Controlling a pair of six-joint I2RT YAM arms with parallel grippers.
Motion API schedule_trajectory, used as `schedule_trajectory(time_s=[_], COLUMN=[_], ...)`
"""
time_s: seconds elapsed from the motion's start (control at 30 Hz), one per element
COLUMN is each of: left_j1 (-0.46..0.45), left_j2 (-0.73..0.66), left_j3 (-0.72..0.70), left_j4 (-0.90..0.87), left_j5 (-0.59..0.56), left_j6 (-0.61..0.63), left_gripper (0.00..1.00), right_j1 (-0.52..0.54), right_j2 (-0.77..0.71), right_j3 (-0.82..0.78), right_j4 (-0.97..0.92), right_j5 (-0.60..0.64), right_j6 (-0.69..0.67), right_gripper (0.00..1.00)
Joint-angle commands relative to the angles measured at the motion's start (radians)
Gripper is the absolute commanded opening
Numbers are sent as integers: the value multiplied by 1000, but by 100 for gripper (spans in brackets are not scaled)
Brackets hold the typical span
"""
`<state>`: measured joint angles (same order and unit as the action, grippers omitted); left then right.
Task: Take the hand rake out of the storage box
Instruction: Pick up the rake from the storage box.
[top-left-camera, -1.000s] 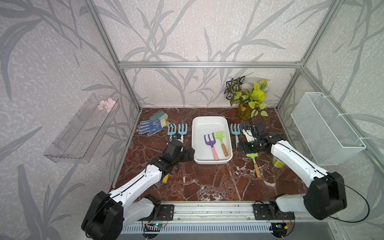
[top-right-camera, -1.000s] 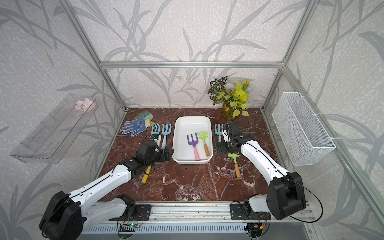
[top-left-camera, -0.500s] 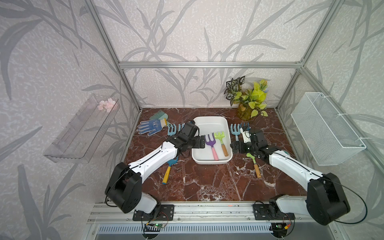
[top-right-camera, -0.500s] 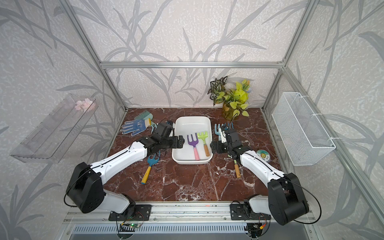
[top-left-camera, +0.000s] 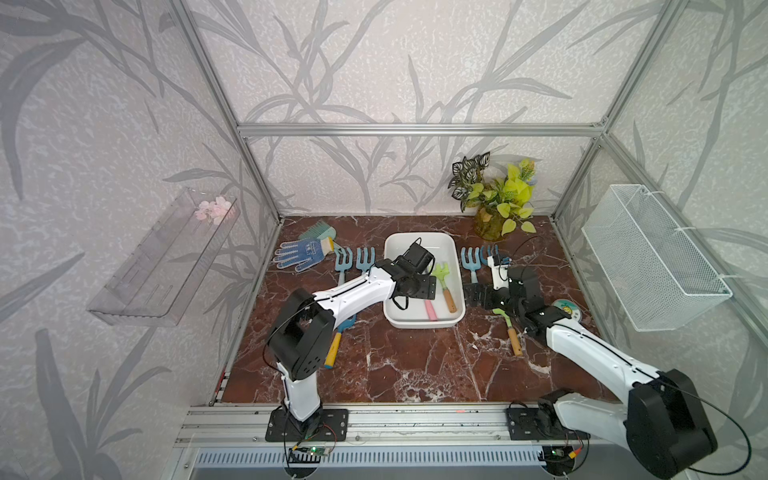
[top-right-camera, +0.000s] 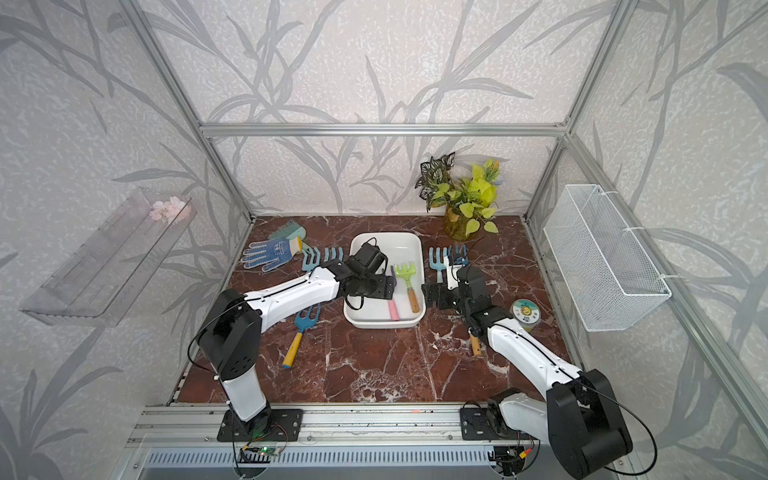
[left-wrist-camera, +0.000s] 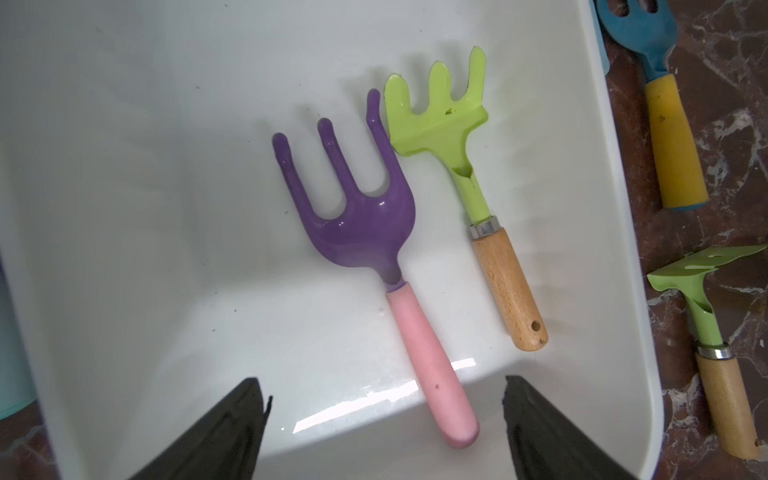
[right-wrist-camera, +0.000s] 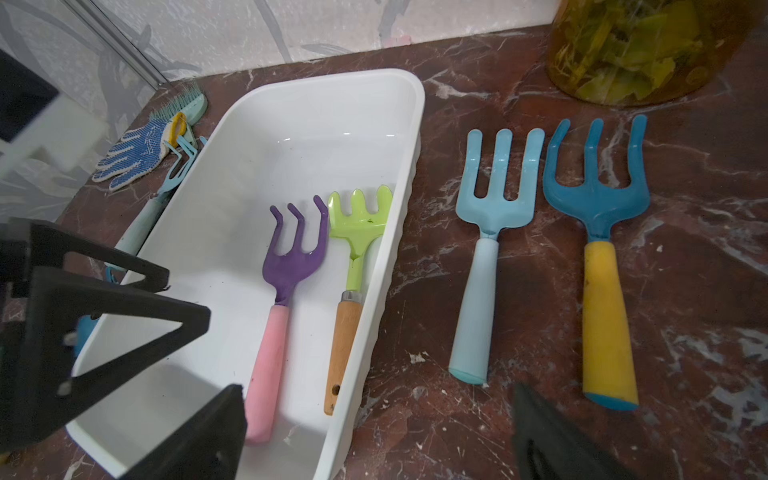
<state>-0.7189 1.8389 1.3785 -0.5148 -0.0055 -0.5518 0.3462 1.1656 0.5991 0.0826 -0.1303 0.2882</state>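
The white storage box (top-left-camera: 415, 241) (top-right-camera: 384, 241) stands mid-table. Two hand rakes lie side by side in it: a purple one with a pink handle (left-wrist-camera: 357, 216) (right-wrist-camera: 291, 257) and a green one with a wooden handle (left-wrist-camera: 440, 120) (right-wrist-camera: 357, 224) (top-left-camera: 444, 282). My left gripper (left-wrist-camera: 384, 386) (top-left-camera: 419, 286) hangs open inside the box, low over the end of the pink handle, which lies between the fingers without touching them. My right gripper (right-wrist-camera: 376, 392) (top-left-camera: 478, 293) is open just outside the box's right wall, near its front corner, holding nothing.
Two blue rakes (right-wrist-camera: 494, 199) (right-wrist-camera: 594, 195) lie right of the box and three more (top-left-camera: 353, 259) left of it. A green rake (top-left-camera: 505, 322) lies under my right arm. A blue glove (top-left-camera: 299, 253), plant pot (top-left-camera: 492, 220), wire basket (top-left-camera: 652, 257) and clear shelf (top-left-camera: 162, 257) ring the floor.
My left arm has swung from the floor left of the box to inside the box, over the pink handle. My right gripper has drawn in towards the box's right wall.
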Motion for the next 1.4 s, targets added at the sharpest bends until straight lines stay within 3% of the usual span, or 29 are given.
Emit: schedule_trajectory(time_s=[0.0,0.27,0.7,1.37], left_j1=[-19,-58,-60,-53], left_j2=[49,168,244,281], left_j3=[63,164,185,186], left_j4=[-43,-74,-81,-122], left_j5=[-11,-5,-17,-90], left_j6=[-52,-90,-133,-119], left_gripper=[88,83,73,36], right_j1=[-1,-1,-6,-10], right_j2=[-33,-42,-50,-42], right_j3=[-16,-25,-34,-30], right_j4=[69,75,83,86], right_j5=[15,17,14,2], right_j6=[12,16,23,25], right_gripper=[99,99,99,99])
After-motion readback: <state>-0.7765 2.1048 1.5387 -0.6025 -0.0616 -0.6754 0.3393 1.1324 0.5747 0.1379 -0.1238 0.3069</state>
